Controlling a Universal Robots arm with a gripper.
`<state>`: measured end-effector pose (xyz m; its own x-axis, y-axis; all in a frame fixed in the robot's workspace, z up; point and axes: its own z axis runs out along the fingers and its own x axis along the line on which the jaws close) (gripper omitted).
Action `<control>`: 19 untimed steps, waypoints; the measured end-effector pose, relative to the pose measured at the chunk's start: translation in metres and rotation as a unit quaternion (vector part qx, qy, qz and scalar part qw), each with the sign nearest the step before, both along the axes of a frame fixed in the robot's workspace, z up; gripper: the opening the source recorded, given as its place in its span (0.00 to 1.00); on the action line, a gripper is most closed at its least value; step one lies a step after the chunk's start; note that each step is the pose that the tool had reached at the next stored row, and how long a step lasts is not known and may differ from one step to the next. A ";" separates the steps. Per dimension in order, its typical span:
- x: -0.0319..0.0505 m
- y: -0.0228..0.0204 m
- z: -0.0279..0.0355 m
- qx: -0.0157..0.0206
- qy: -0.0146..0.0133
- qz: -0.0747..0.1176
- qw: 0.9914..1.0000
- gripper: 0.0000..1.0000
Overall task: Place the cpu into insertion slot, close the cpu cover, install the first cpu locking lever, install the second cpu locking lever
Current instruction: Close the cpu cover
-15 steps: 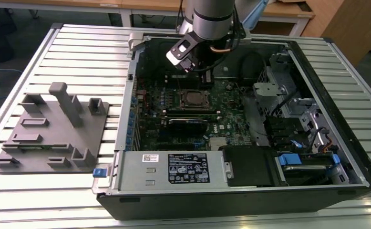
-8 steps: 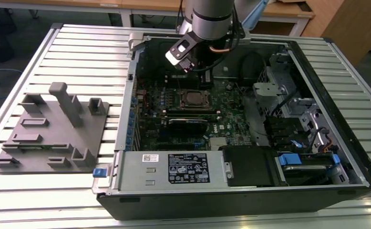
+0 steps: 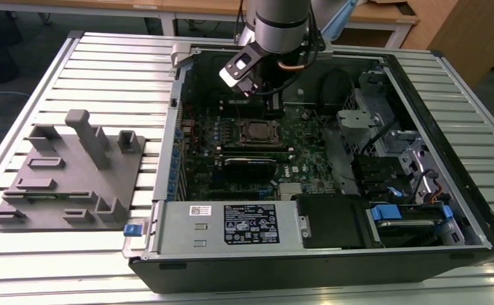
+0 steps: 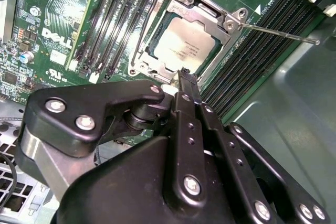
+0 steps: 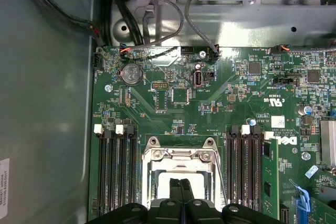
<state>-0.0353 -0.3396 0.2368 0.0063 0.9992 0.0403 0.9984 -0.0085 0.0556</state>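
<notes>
The cpu (image 4: 182, 45) has a dull grey metal top and lies flat in the insertion slot (image 3: 258, 131) on the green motherboard. The silvery cpu cover (image 4: 220, 17) is down over it, framing the chip. One thin locking lever (image 4: 278, 32) sticks out free to the side of the socket, and a lever (image 5: 221, 174) also runs along the socket's edge. My gripper (image 4: 184, 75) hangs just above the socket's far right edge, shut, with nothing between its black fingers. In the first wrist view the gripper (image 5: 181, 183) sits over the cpu cover (image 5: 178, 154). The exterior view shows the gripper (image 3: 272, 107) above the socket.
Black memory slots (image 4: 257, 51) flank the socket on both sides. The case's drive cage (image 3: 391, 146) and cables fill the exterior view's right, and the power supply (image 3: 230, 225) sits at the front. A grey fixture block (image 3: 69, 171) stands on the slatted table at the left.
</notes>
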 end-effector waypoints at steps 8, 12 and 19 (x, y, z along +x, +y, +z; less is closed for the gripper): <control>-0.0036 0.0000 -0.0002 0.000 0.000 0.000 1.000 0.11; -0.0056 0.0000 -0.0002 0.000 0.000 0.000 1.000 0.11; -0.0057 0.0000 -0.0002 0.000 0.000 0.000 1.000 0.11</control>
<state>-0.0410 -0.3397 0.2366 0.0063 0.9992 0.0402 0.9984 -0.0085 0.0556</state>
